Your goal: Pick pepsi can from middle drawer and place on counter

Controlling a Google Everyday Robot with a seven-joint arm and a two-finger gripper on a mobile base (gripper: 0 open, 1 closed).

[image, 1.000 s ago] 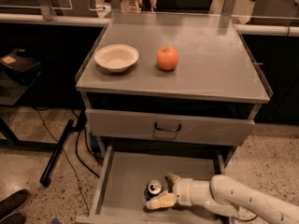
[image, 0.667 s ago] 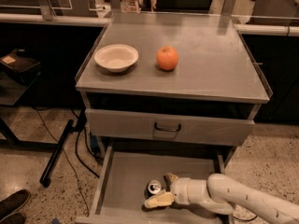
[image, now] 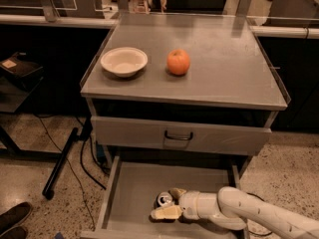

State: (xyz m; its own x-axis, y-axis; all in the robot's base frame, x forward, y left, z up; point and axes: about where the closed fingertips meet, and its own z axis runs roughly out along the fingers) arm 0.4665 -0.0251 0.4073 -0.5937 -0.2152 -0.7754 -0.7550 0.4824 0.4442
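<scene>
The pepsi can (image: pixel 164 199) stands upright on the floor of the open middle drawer (image: pixel 132 190), its silver top showing. My gripper (image: pixel 171 203) reaches in from the right on a white arm, low in the drawer. It is open, with one finger just in front of the can and the other just behind it. The counter (image: pixel 224 68) is the grey cabinet top above.
A white bowl (image: pixel 124 61) and an orange fruit (image: pixel 178 62) sit on the counter's left half. The upper drawer front with its dark handle (image: pixel 178 135) is closed above the open drawer. A black stand leg (image: pixel 60 166) and shoes (image: pixel 12 220) are on the floor at left.
My arm has slid a little to the left, bringing the fingers further along both sides of the can. The can has not moved.
</scene>
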